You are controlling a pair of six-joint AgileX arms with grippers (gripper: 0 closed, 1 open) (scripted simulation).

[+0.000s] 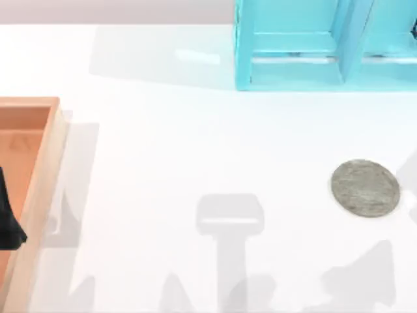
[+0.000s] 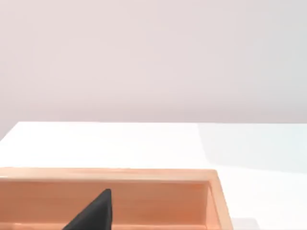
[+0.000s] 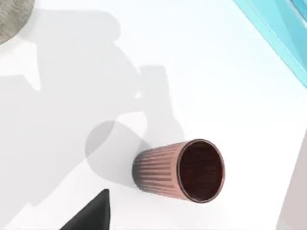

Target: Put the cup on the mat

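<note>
Overhead view, left to right. At the left edge sits an orange wooden tray (image 1: 39,189), with a dark part of the left gripper (image 1: 9,218) over it; whether its fingers are wide or narrow cannot be told. A light blue shelf unit (image 1: 293,45) stands at upper right. The grey mat (image 1: 365,188) lies bare at right. In the right wrist view the ribbed cup (image 3: 180,170) stands on the white table (image 3: 230,86), apart from the mat. One dark fingertip (image 3: 91,213) shows; the right gripper's spread cannot be told. Likely risks: an off-centre grasp could tip the narrow cup, or set it off the mat.
</note>
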